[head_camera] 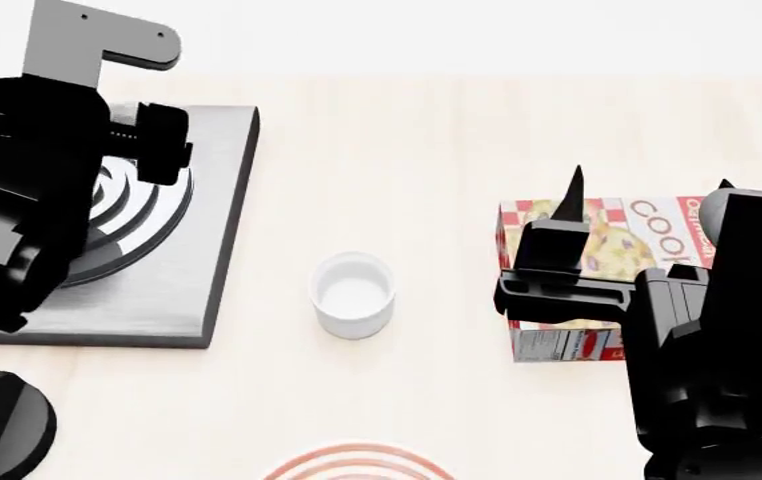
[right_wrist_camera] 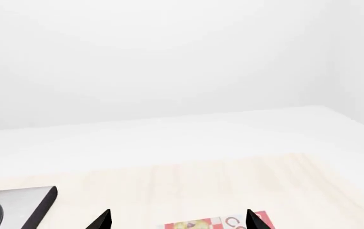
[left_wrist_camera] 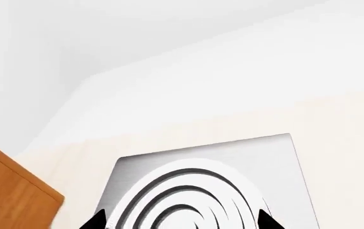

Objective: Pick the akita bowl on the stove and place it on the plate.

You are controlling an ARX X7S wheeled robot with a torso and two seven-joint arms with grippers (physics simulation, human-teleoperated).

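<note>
Now your left gripper [left_wrist_camera: 182, 220], fingers spread, hovers over the stove [head_camera: 201, 270] rings at the counter's left edge, akita bowl hidden, right gripper [right_wrist_camera: 177, 220] spread above the cookie box [head_camera: 595, 235].

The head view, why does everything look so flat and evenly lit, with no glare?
Head view: soft even light, only faint shadows beside the stove and white cup, all sharp. Left wrist view: the stove renders washed-out pale. Right wrist view: mostly blank white wall.

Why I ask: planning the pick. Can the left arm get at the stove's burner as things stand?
Probably yes. The left gripper hangs directly over the stove, its burner rings showing between the open fingertips, with nothing seen in between.
</note>
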